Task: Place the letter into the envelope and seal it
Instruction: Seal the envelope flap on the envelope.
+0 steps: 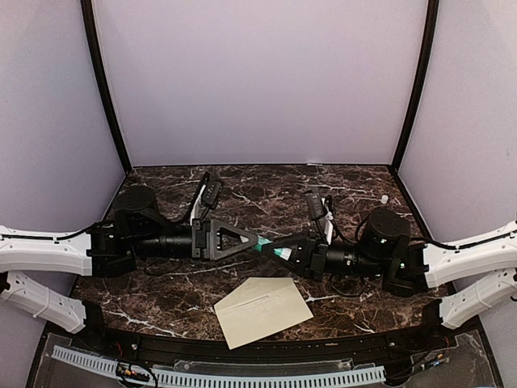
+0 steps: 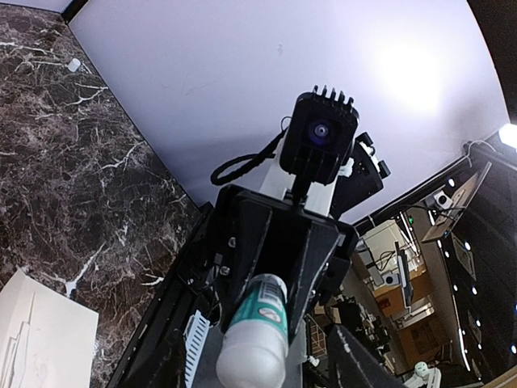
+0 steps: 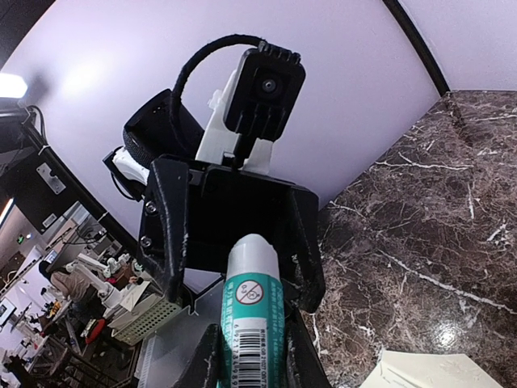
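The cream-beige envelope (image 1: 262, 309) lies flat on the dark marble table (image 1: 266, 194) near the front edge, just below both grippers. The letter is out of view. Above the table a green glue stick (image 1: 272, 250) with a white end hangs level between the two arms. My right gripper (image 1: 295, 253) (image 3: 250, 356) is shut on its green body. My left gripper (image 1: 260, 242) (image 2: 252, 360) faces it, open, with its jaws standing around the white end (image 2: 246, 356) and gaps on both sides. A corner of the envelope (image 2: 40, 343) (image 3: 428, 373) shows in each wrist view.
A small white piece (image 1: 385, 198) (image 2: 73, 64) lies on the table at the back right. Lilac walls close the back and sides. A slotted white cable duct (image 1: 218, 373) runs along the near edge.
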`<state>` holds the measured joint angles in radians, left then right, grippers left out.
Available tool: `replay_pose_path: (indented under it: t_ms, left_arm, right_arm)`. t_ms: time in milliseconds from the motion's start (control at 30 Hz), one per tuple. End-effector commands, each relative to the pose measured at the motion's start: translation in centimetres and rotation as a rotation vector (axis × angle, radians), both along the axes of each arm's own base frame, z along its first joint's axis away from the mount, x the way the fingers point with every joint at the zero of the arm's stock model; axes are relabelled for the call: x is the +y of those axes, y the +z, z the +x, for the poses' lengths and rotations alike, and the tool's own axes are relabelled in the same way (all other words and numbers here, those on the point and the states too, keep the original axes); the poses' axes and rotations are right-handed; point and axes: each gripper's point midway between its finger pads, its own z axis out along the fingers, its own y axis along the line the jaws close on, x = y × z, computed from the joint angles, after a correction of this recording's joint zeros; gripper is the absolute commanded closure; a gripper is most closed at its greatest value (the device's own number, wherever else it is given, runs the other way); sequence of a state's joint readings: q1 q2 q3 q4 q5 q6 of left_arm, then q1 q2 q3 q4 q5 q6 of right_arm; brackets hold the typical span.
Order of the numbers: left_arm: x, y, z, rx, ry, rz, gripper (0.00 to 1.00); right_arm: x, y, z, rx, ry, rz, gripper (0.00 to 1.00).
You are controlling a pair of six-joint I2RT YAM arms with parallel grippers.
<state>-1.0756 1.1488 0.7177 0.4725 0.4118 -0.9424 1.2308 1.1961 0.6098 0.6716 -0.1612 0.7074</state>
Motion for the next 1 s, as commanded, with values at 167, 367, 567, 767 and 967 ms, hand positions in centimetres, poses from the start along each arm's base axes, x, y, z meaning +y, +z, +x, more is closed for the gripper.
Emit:
replay_pose_path:
  t_ms: [167, 367, 567, 767, 967]
  left_arm:
    - [-0.4, 2.1, -0.5, -0.011, -0.04, -0.066, 0.68]
    - [-0.5, 1.7, -0.9, 0.003, -0.062, -0.067, 0.83]
    - [-0.2, 1.0, -1.0, 0.007, -0.064, -0.048, 1.0]
    - [-0.1, -0.3, -2.0, 0.014, -0.118, 0.023, 1.0]
    - [-0.2, -2.4, -3.6, 0.01, -0.234, 0.159, 1.0]
  right_arm:
    - [0.5, 2.3, -0.6, -0.041, 0.024, 0.059, 0.97]
    - [0.4, 1.9, -0.4, -0.035, 0.01, 0.04, 0.97]
    - [0.2, 0.7, -0.5, -0.017, 0.011, -0.019, 0.77]
    - [-0.3, -0.6, -2.3, -0.018, 0.109, -0.131, 0.38]
    - [0.1, -3.2, -3.9, 0.0, 0.232, -0.314, 0.3]
